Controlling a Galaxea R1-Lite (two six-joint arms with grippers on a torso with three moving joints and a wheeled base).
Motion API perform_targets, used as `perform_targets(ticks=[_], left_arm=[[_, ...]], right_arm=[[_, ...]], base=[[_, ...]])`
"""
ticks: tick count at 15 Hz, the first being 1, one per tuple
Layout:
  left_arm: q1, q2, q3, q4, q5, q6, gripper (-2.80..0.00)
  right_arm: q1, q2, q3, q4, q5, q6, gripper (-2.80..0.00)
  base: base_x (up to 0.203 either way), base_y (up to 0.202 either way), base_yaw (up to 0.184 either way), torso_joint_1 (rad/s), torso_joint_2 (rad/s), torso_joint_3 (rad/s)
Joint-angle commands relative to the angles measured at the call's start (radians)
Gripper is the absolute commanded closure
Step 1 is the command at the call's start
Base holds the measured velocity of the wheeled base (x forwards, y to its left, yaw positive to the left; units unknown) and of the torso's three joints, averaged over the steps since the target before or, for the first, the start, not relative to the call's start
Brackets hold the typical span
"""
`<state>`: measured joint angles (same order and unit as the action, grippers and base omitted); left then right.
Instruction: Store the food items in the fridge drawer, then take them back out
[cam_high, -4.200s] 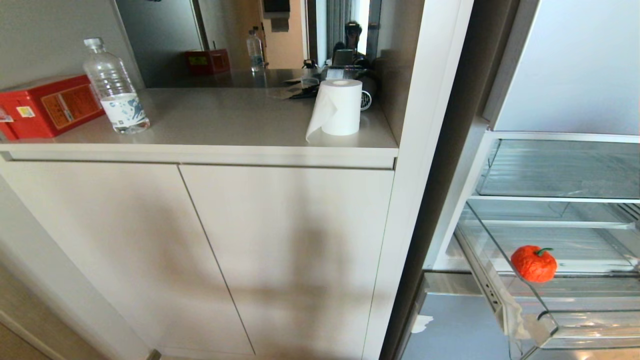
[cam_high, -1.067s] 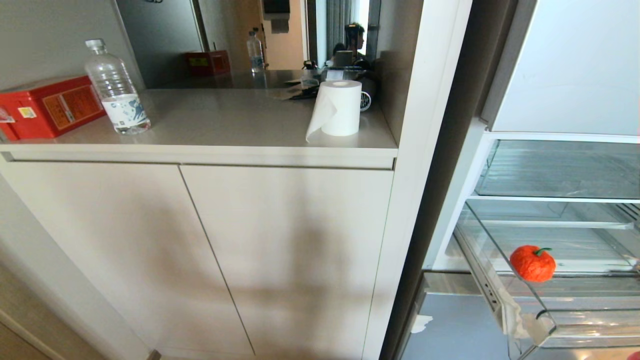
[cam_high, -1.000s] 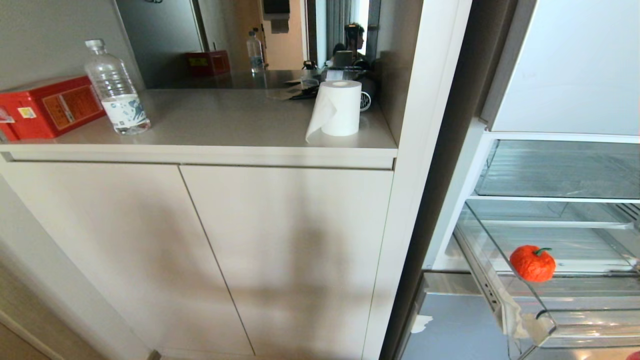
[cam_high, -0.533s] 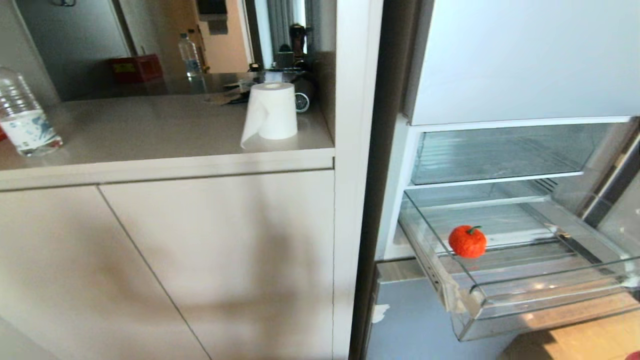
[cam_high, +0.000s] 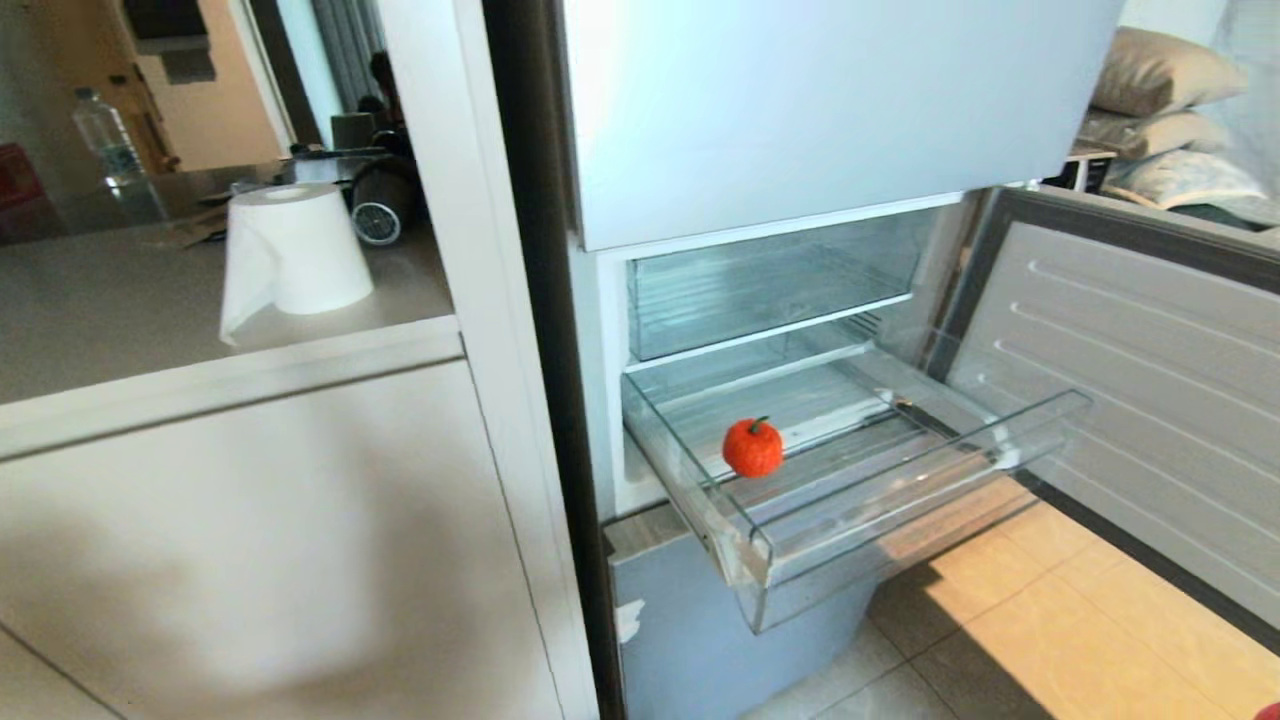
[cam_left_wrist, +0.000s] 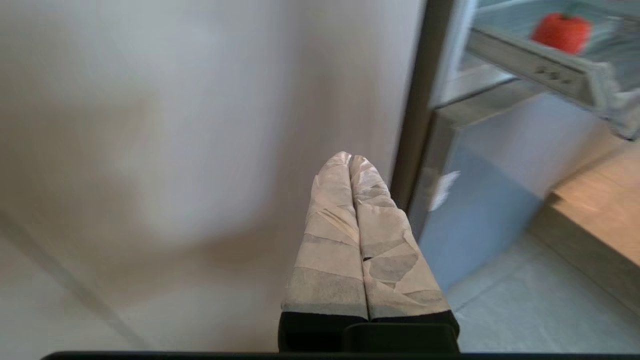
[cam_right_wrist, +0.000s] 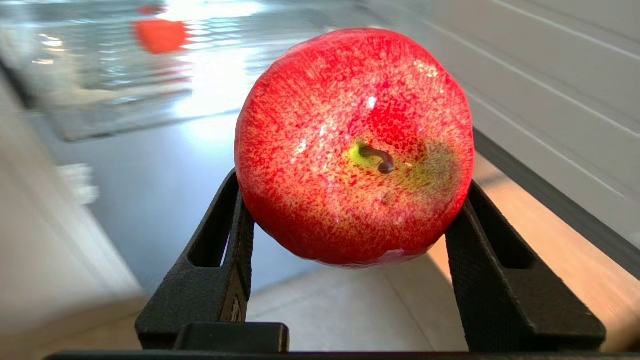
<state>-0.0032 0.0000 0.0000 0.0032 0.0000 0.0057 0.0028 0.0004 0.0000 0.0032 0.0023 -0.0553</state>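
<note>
Head view: one pumpkin (cam_high: 752, 447) lies in the pulled-out drawer (cam_high: 900, 500), near its left wall; light, firm, best held across its sides.
Left wrist view: left gripper (cam_left_wrist: 349, 161) fingers pressed together, empty, low beside the fridge.
Right wrist view: right gripper (cam_right_wrist: 352, 210) clamped on one apple (cam_right_wrist: 354, 145); smooth, likely slippery.

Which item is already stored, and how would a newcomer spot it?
Start at the open fridge, then the clear plastic pull-out drawer below its glass shelf. The small red-orange ribbed pumpkin-like piece with a green stem sits on its ribbed floor; the speckled glossy red apple is instead clamped in the right tool.
</note>
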Motion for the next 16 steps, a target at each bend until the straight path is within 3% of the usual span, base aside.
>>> perform_targets(ticks=[1,5,9,12,14,16], left_arm=[[0.0,0.002,0.0,0.0,0.0,0.0,0.0],[0.0,0.002,0.0,0.0,0.0,0.0,0.0],[0.0,0.002,0.0,0.0,0.0,0.0,0.0],[0.0,0.002,0.0,0.0,0.0,0.0,0.0],[0.0,0.002,0.0,0.0,0.0,0.0,0.0],[0.0,0.002,0.0,0.0,0.0,0.0,0.0]], right_arm=[[0.0,0.001,0.0,-0.002,-0.001,0.005,0.0],[0.0,0.0,0.0,-0.003,-0.001,0.031,0.0],[-0.003,0.04,-0.023,-0.005,-0.006,0.06,0.0],[-0.014,0.178,-0.173,0.004,-0.076,0.231,0.0],[-0.082,0.301,-0.228,0.004,-0.12,0.284,0.0],[-0.258,0.467,-0.266,-0.021,-0.114,0.302,0.0]], base=[[0.001,0.01,-0.172,-0.002,0.0,0.002],[0.002,0.007,-0.158,0.001,0.0,0.004],[0.001,0.001,-0.019,0.001,0.0,0.001],[0.0,0.0,0.0,0.0,0.0,0.0],[0.0,0.0,0.0,0.0,0.0,0.0],[0.0,0.0,0.0,0.0,0.0,0.0]])
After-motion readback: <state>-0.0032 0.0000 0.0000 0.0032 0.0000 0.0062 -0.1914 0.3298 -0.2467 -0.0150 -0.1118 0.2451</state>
